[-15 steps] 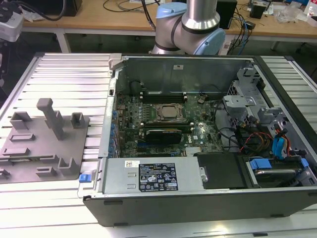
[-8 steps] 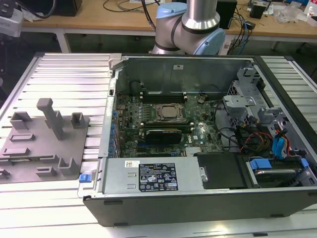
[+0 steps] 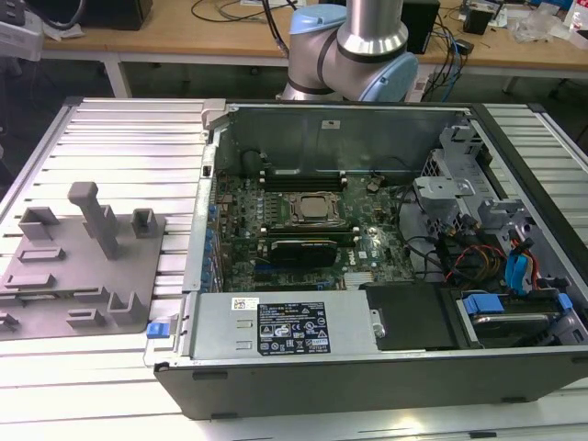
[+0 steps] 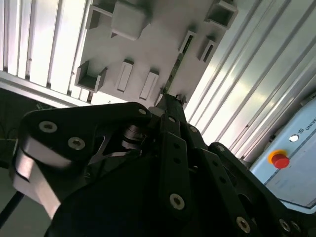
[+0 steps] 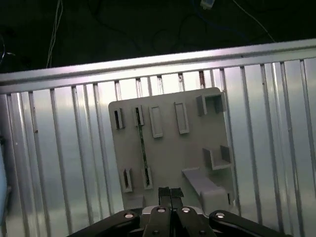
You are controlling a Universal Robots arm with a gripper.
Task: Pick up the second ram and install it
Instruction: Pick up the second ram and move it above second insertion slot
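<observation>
Your pincer (image 5: 170,191) is clenched on nothing above the grey tray (image 5: 168,153), the second ram (image 5: 142,148) just beside it. Drop like this and you'd jab it, not straddle it.

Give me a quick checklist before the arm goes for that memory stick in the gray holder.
1. Memory stick standing in the gray holder: ok.
2. Hand empty: ok.
3. Hand open for the grasp: not ok, it is shut.
4. Hand lined up with the stick: not ok.
5. Computer case open: ok.
6. Free memory slot on the board: cannot tell.
</observation>
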